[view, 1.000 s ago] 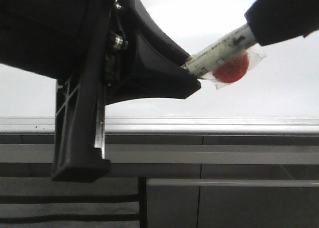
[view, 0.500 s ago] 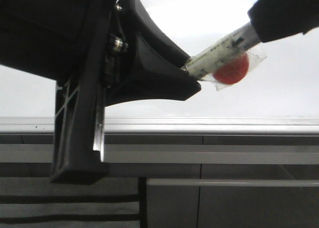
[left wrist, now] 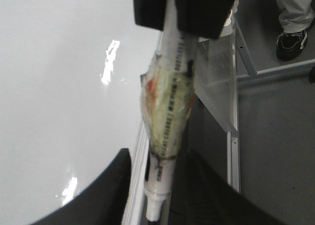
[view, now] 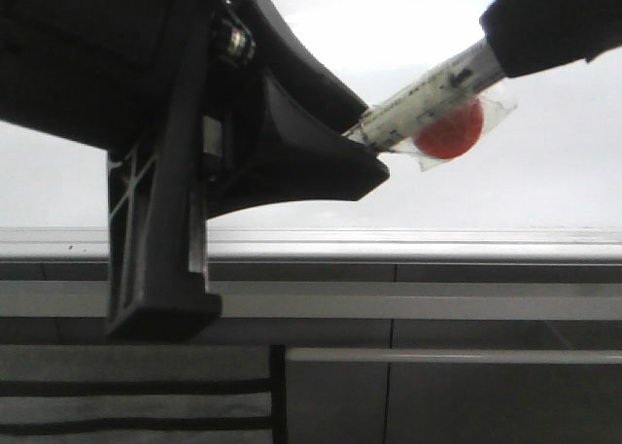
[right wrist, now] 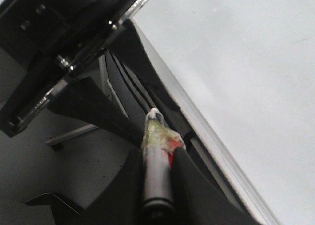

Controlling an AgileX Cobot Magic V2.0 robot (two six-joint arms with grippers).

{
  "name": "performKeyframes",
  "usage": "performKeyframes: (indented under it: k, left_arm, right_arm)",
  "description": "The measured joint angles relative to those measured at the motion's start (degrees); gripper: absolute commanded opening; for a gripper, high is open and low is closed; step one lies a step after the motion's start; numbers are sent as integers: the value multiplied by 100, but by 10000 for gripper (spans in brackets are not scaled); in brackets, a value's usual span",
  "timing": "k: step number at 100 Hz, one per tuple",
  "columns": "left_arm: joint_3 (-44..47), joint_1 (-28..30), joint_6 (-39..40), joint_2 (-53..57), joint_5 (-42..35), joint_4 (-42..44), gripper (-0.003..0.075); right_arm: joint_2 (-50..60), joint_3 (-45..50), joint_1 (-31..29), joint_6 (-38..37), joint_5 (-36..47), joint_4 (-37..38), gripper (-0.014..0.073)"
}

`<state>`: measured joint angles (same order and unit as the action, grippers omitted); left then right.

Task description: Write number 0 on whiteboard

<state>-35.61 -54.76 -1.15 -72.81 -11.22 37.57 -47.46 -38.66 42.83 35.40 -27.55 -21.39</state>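
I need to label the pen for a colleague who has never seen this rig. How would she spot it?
Start at the whiteboard filling the upper front view. In front of it, the marker bridges the left gripper and right gripper. It is the pale printed barrel wrapped in clear tape with a red patch.

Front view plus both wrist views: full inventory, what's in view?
glossy white whiteboard: 1, white, behind both arms; no drawn 0 visible
pale grey metal edge rail: 1, grey, along the board's lower edge
tape-wrapped white marker with a red patch: 1, white and red, between the grippers
dark grey panels with horizontal bars: dark grey, below the rail
person's black shoe: 1, black, on the floor
left gripper: 1, black, open around the marker tip
right gripper: 1, black, shut on the marker barrel
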Motion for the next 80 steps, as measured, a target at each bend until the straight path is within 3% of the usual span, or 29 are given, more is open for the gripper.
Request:
performKeyframes:
  k: [20,40,58,67,80]
  left_arm:
    - [0,0,0,311,316,-14,350]
    - [0,0,21,862,1024,-216,341]
    - [10,0,35,1510,1413,-950,236]
    - [10,70,35,1724,1580,-1219,187]
    - [10,340,38,1856,1685,-1639,185]
  right_arm:
    - [0,0,3,5,64,197,-76]
    - [0,0,3,5,240,410,-76]
    - [122,0,3,5,403,632,-75]
    - [176,0,-153,-39,455,662,-65]
    - [198,0,-685,-274,648,689,-65]
